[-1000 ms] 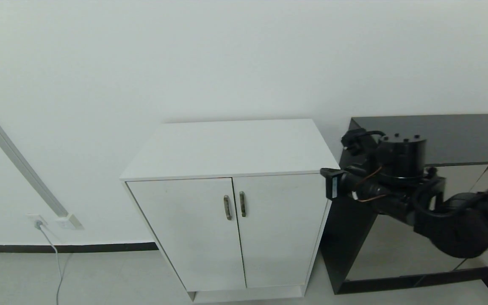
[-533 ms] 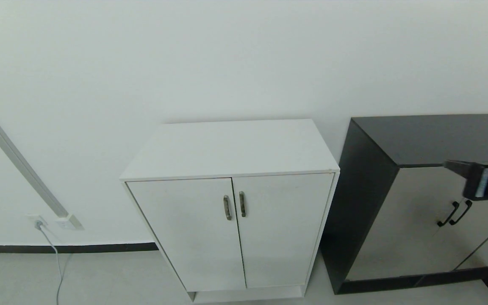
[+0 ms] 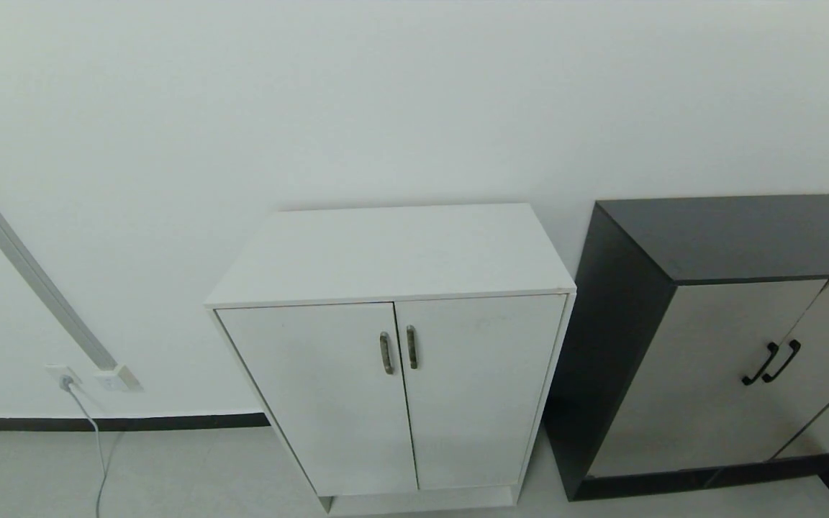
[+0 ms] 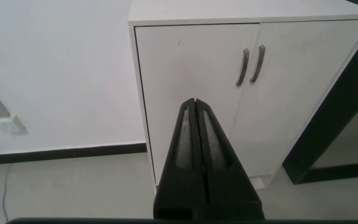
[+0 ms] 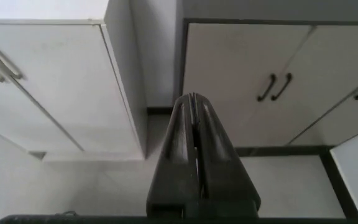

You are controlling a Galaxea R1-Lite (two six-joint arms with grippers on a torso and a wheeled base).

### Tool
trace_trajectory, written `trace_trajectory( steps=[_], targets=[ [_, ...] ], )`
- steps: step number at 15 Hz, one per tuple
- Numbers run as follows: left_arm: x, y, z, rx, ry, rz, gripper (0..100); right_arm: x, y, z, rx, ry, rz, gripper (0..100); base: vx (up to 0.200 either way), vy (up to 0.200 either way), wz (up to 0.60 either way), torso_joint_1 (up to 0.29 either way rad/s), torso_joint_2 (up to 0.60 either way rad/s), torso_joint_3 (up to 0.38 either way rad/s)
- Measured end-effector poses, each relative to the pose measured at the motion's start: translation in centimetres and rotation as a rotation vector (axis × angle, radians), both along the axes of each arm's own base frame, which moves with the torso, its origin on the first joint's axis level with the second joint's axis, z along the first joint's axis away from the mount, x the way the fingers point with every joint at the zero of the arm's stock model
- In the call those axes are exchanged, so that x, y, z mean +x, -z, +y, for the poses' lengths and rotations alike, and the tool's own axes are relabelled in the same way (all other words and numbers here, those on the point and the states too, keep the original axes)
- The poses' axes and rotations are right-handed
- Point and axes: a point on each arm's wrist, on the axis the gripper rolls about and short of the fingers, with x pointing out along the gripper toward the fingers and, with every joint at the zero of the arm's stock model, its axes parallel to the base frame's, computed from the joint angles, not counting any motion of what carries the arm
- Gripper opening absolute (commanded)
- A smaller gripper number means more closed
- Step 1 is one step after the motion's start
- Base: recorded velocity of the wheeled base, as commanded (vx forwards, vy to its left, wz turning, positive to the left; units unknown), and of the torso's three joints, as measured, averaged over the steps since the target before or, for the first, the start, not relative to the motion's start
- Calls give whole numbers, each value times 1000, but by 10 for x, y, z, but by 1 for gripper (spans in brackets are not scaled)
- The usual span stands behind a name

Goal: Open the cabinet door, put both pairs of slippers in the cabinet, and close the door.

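Left wrist view | we're holding left gripper [image 4: 195, 102] and right gripper [image 5: 194, 98] jaws together, empty | cabinet [image 4: 191, 62] ahead of left jaws, closed, likely idling

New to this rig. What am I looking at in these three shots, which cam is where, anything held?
A wheeled robot with two arms, each ending in a two-finger gripper. The wide picture is from its head camera, looking down at a white two-door cabinet with grey metal handles, both doors shut. Right of it stands a black cabinet with pale doors; on the wall to the left, a socket with a grey cable. The other two pictures come from wrist cameras, each looking along its own gripper. The left gripper faces the white cabinet's left door; the right gripper faces the gap between the cabinets. Both are shut and hold nothing.
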Motion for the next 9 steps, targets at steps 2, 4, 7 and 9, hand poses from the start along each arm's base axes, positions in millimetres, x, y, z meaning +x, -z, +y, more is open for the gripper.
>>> trace_trajectory(
  steps=[2, 4, 7, 9],
  targets=[
    [0, 0, 0, 0, 0, 0, 0, -13, 32, 0, -1, -34, 28, 0, 0, 0, 0, 0, 0, 0],
    [0, 0, 0, -1, 0, 0, 0, -20, 56, 0, 6, -84, 54, 0, 0, 0, 0, 0, 0, 0],
    [0, 0, 0, -1, 0, 0, 0, -23, 81, 1, 16, -123, 92, 0, 0, 0, 0, 0, 0, 0],
    [0, 0, 0, -1, 0, 0, 0, -24, 87, 1, 34, -129, 106, 0, 0, 0, 0, 0, 0, 0]
  ],
)
